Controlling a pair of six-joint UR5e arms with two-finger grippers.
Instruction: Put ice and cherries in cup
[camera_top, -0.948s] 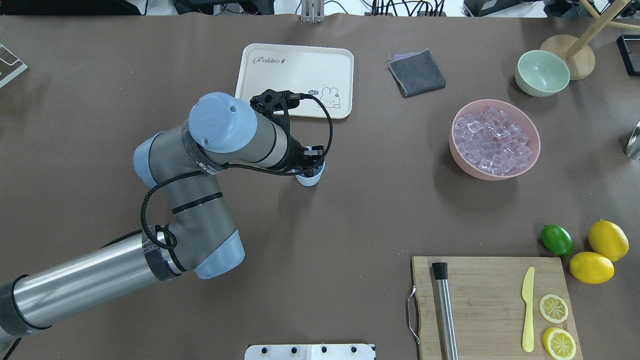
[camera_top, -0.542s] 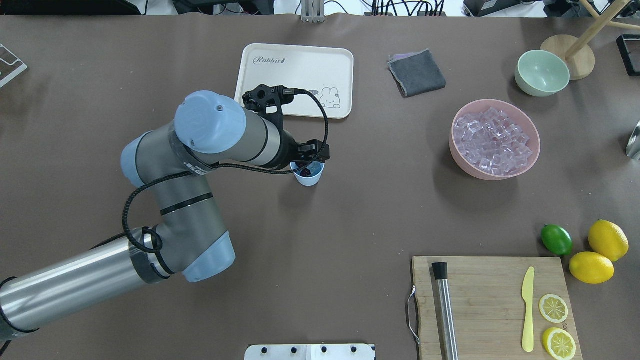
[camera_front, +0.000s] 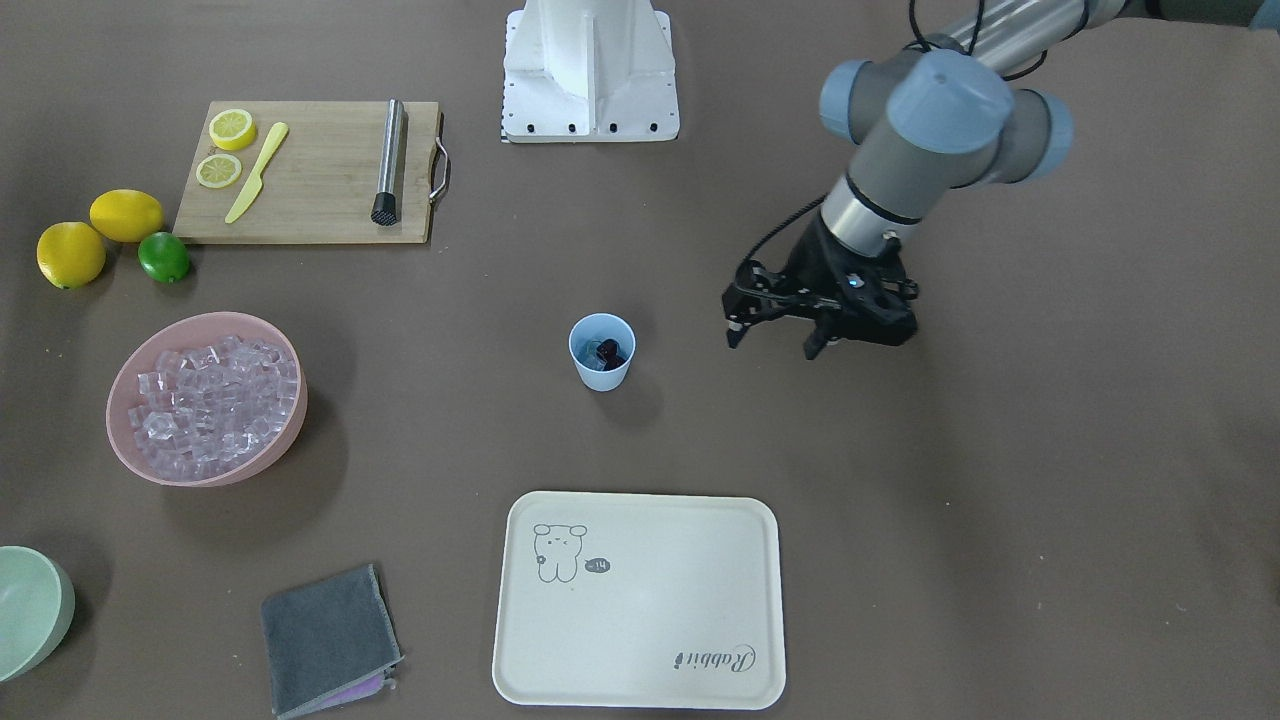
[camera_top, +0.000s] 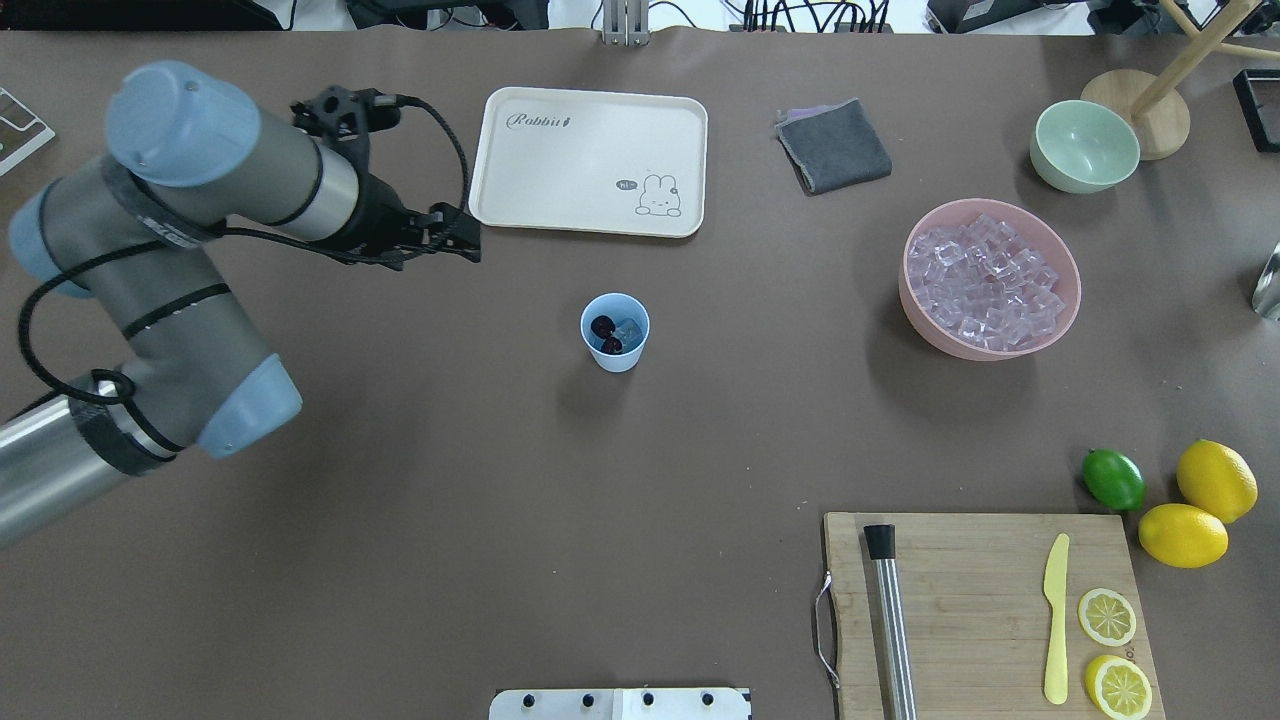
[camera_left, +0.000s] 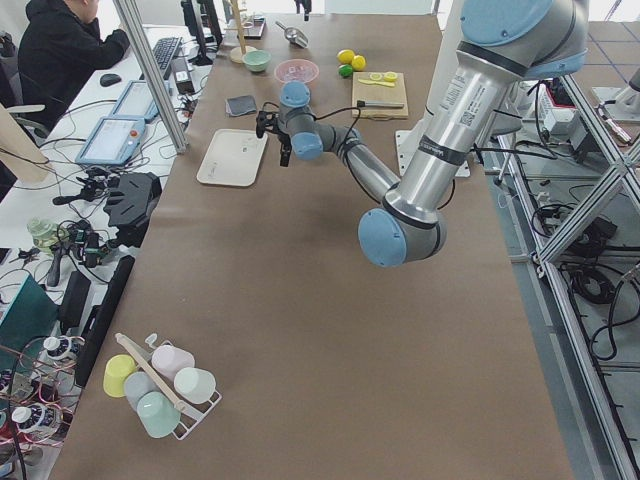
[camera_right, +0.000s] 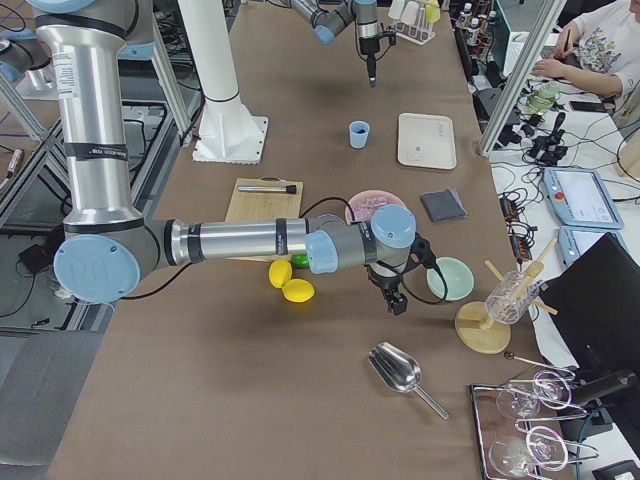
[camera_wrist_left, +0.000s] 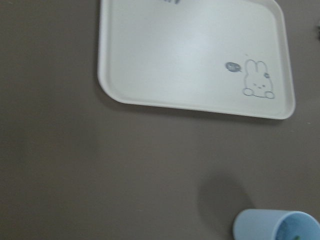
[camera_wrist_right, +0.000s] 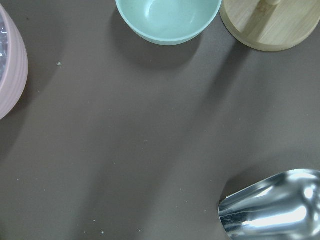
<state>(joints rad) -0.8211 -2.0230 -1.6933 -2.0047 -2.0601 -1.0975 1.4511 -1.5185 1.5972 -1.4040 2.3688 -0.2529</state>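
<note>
The light-blue cup (camera_top: 615, 350) stands upright mid-table, also in the front view (camera_front: 602, 372) and at the bottom edge of the left wrist view (camera_wrist_left: 265, 227). The dark cherries (camera_top: 604, 335) lie inside it beside a clear ice cube (camera_top: 630, 328). More ice (camera_top: 985, 280) fills the pink bowl (camera_top: 1068, 300) to the right. My left gripper (camera_top: 468, 238) is open and empty, up and to the left of the cup, near the tray's corner; it also shows in the front view (camera_front: 772, 345). My right gripper (camera_right: 396, 298) shows in the right side view, by the pale green bowl, and at the top edge of the left view; I cannot tell its state.
A cream tray (camera_top: 590, 160) lies behind the cup, a grey cloth (camera_top: 833, 145) to its right. A pale green bowl (camera_top: 1085, 145) and wooden stand (camera_top: 1150, 110) are far right. A cutting board (camera_top: 980, 610) holds a muddler, knife and lemon slices; lime (camera_top: 1113, 479) and lemons beside it. A metal scoop (camera_wrist_right: 272, 207) lies under the right wrist.
My left gripper was over the cup, then drew back up and left toward the tray's corner. The cherries stay in the cup, now uncovered.
</note>
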